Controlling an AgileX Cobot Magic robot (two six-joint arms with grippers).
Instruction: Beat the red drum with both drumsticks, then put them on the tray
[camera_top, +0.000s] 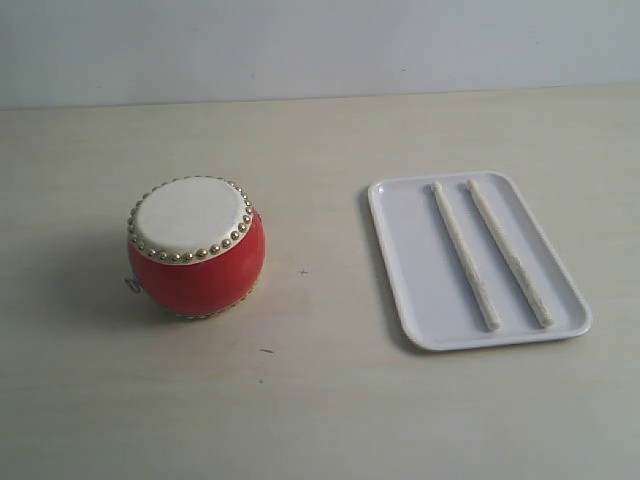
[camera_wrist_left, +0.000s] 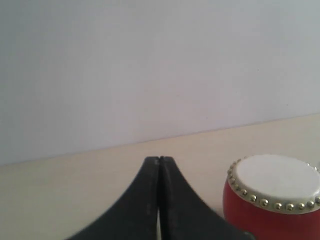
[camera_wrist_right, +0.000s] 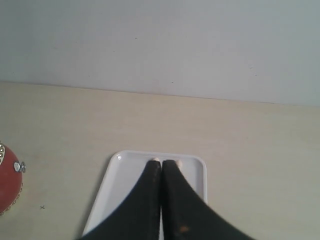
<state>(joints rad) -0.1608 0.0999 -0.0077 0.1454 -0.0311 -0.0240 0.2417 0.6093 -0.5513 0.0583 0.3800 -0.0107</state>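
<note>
The red drum (camera_top: 196, 248) with its cream skin and gold studs stands on the table at the left. Two pale drumsticks (camera_top: 465, 255) (camera_top: 509, 252) lie side by side, lengthwise, on the white tray (camera_top: 410, 270) at the right. Neither arm appears in the exterior view. In the left wrist view my left gripper (camera_wrist_left: 159, 159) is shut and empty, with the drum (camera_wrist_left: 272, 200) off to one side of it. In the right wrist view my right gripper (camera_wrist_right: 161, 162) is shut and empty above the tray (camera_wrist_right: 120, 175); only the two stick tips (camera_wrist_right: 155, 159) (camera_wrist_right: 178, 162) peek past its fingers.
The pale wooden table (camera_top: 320, 410) runs back to a light grey wall (camera_top: 320, 45). The drum's small metal ring (camera_top: 133, 285) sticks out from its lower left side.
</note>
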